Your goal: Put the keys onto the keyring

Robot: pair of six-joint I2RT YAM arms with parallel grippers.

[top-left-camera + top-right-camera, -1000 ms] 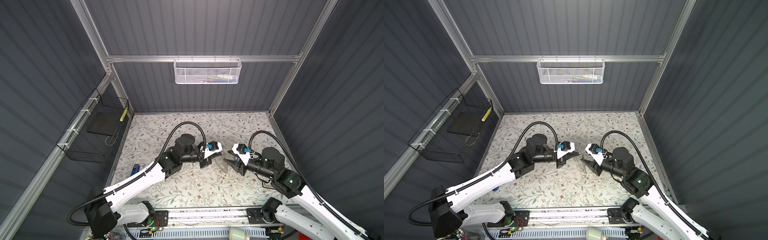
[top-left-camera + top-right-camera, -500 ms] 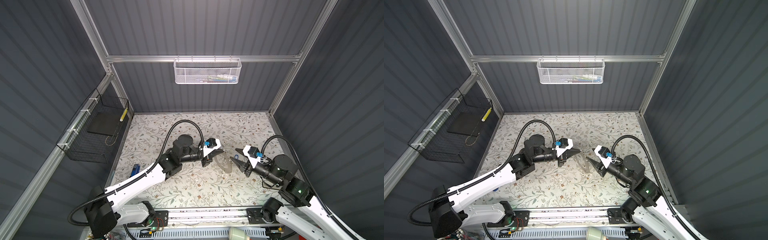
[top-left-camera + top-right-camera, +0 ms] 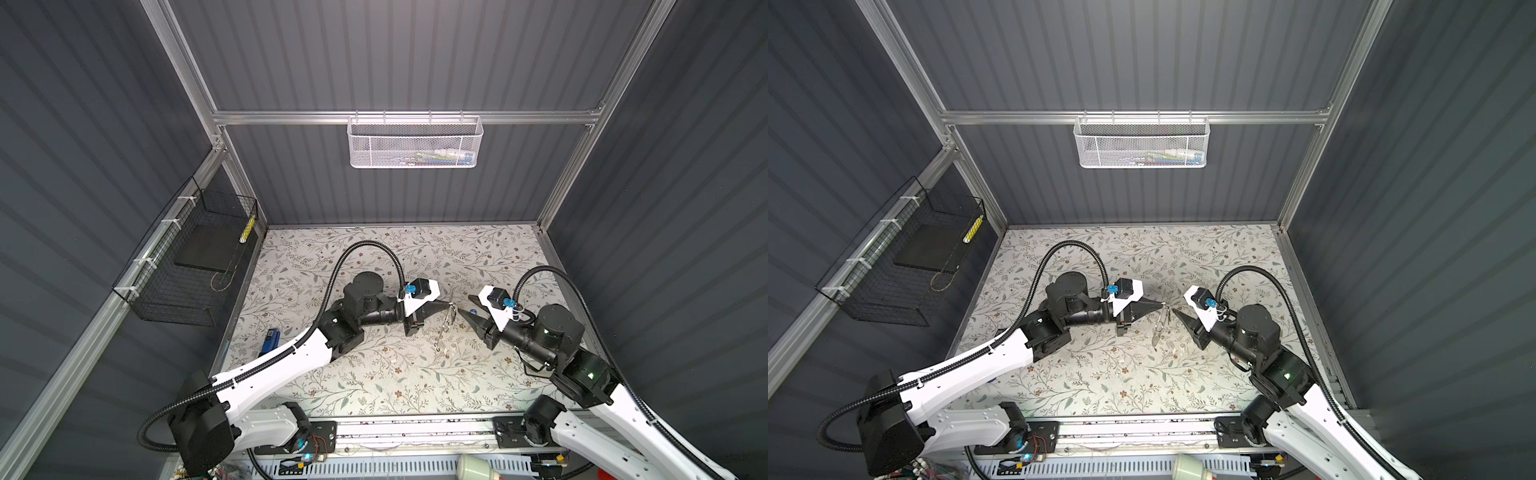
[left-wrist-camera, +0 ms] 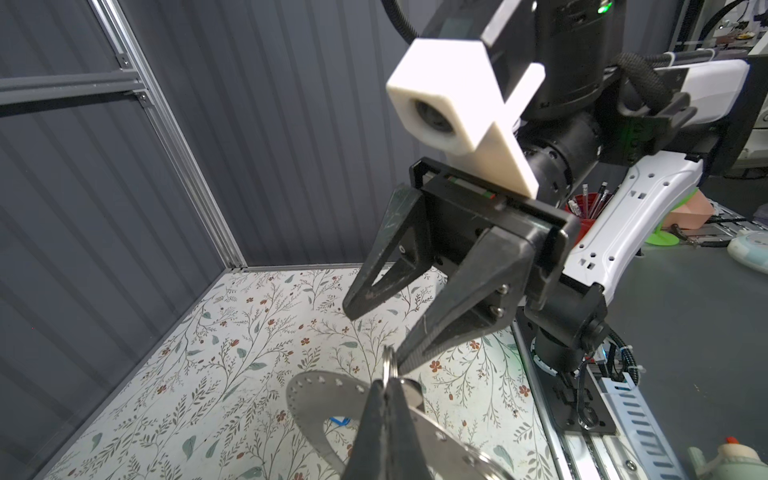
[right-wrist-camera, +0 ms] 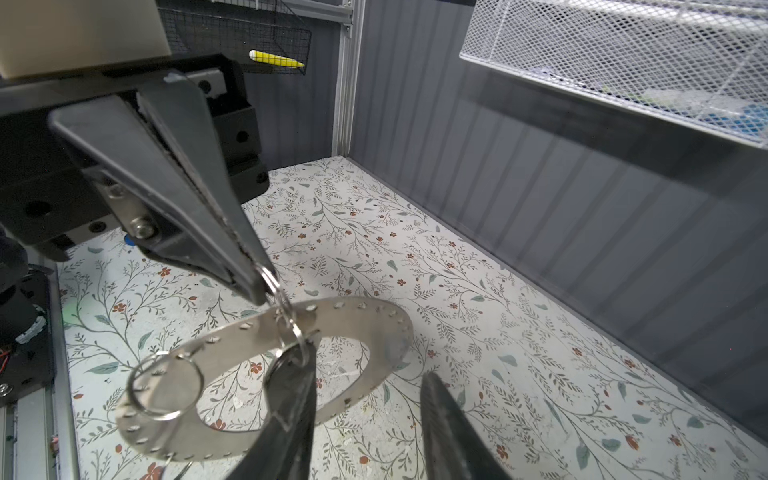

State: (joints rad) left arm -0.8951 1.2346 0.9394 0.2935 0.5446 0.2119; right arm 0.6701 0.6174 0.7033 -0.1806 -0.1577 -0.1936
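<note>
The keyring, a flat grey metal band with small holes, hangs in mid-air over the floral table. My left gripper is shut on a small wire loop threaded through the band. In both top views the keyring shows edge-on below the left gripper. My right gripper is open. One of its fingertips lies against a second wire loop on the band. A blue speck shows through the ring's hole; I cannot tell whether it is a key. The keys are otherwise hidden.
A blue block lies at the table's left edge. A black wire basket hangs on the left wall and a white mesh basket on the back wall. Another wire loop sits on the band's far end.
The right arm has pulled back to the right while its gripper stays by the keyring, jaws slightly narrower. The left gripper has risen a little with the keyring.
</note>
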